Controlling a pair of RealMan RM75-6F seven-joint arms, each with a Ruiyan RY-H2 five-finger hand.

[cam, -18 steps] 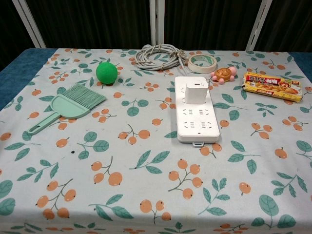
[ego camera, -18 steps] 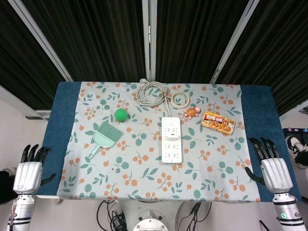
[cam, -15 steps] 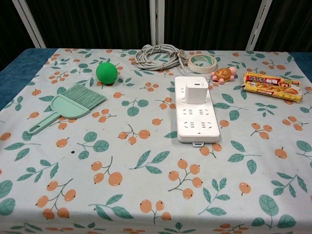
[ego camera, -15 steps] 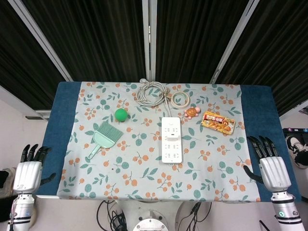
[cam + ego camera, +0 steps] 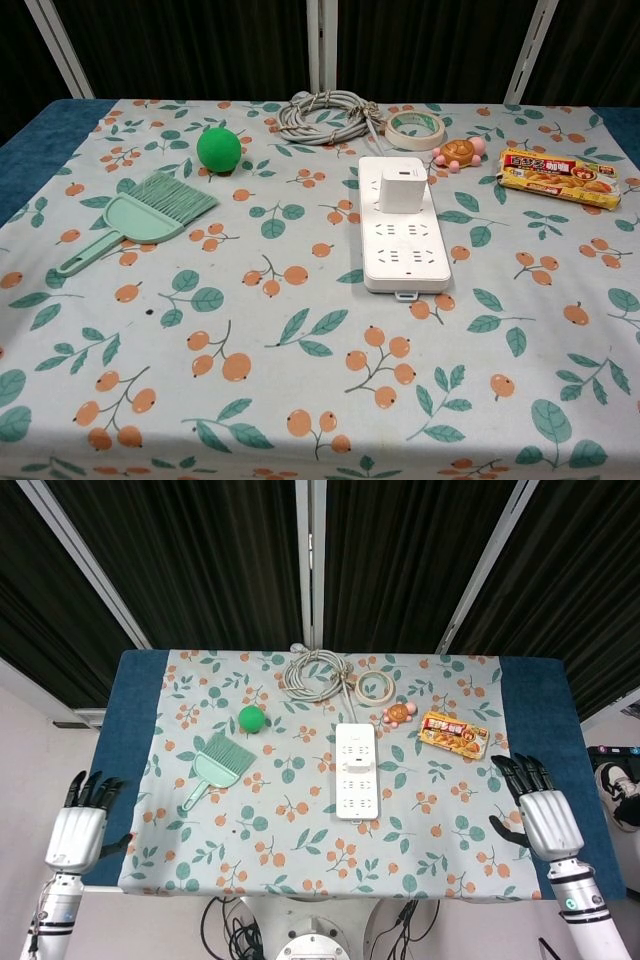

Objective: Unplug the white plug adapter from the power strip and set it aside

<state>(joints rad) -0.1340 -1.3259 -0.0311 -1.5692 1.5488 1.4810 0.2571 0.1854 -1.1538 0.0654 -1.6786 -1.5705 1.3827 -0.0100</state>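
Though plugged, adapter point(image 5: 401, 190) prongs hidden

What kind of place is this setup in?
Likely a robot test or data-collection room: a table under a leaf-print cloth, dark curtains behind, and staged unrelated props such as a power strip, brush and ball.

Dark ribbed wall panels point(image 5: 200, 550) with pale struts stand behind the blue-edged table point(image 5: 130, 710).
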